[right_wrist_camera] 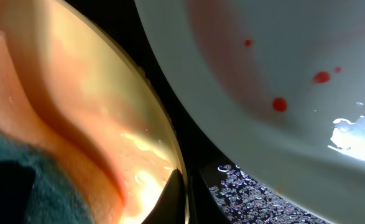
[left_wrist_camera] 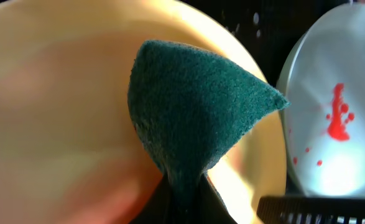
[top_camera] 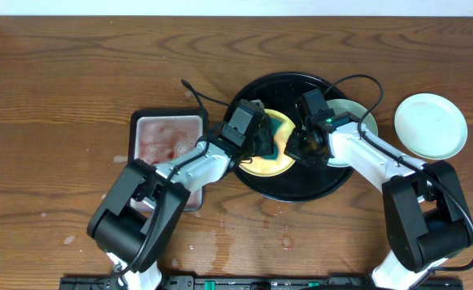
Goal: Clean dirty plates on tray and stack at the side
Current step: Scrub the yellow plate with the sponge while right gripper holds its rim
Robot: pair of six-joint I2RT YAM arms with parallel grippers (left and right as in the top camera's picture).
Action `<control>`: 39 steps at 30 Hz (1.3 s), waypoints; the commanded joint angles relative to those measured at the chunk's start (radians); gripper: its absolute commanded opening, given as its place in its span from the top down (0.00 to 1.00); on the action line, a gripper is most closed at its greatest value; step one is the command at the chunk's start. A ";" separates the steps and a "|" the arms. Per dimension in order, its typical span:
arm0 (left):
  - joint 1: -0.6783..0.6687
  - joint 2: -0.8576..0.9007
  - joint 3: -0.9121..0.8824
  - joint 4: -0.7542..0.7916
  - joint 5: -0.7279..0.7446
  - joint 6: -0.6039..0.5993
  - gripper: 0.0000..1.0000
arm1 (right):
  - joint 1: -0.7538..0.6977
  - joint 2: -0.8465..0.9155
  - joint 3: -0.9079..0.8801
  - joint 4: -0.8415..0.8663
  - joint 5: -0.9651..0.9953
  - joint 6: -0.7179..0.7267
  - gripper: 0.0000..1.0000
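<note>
The large black tray (top_camera: 300, 187) holds a pale yellow plate (top_camera: 264, 167) and a mint-green plate (top_camera: 358, 113) with red sauce spots. My left gripper (top_camera: 262, 137) is shut on a green sponge (left_wrist_camera: 194, 118), pressed on the yellow plate (left_wrist_camera: 58, 99). My right gripper (top_camera: 299, 147) is shut on the yellow plate's rim (right_wrist_camera: 163, 134). The smeared mint plate shows in both wrist views (left_wrist_camera: 337, 118) (right_wrist_camera: 281, 74). A clean mint-green plate (top_camera: 430, 125) lies on the table right of the tray.
A small rectangular tray (top_camera: 168, 137) with reddish water sits left of the black tray. Water droplets lie on the black tray floor (right_wrist_camera: 244, 186). A cable (top_camera: 357, 80) loops above the right arm.
</note>
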 commanded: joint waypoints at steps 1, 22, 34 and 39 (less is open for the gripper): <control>0.011 0.051 -0.012 0.050 -0.007 -0.045 0.93 | -0.003 -0.002 -0.003 -0.018 0.021 -0.003 0.99; 0.143 -0.029 -0.011 -0.182 -0.156 0.053 0.93 | -0.003 -0.002 -0.003 -0.029 0.025 -0.011 0.99; 0.076 -0.095 -0.011 -0.146 -0.049 0.052 0.93 | -0.004 -0.002 -0.003 -0.028 0.036 -0.011 0.99; 0.043 -0.089 -0.011 -0.051 -0.034 0.029 0.93 | -0.005 -0.002 -0.003 -0.030 0.043 -0.011 0.99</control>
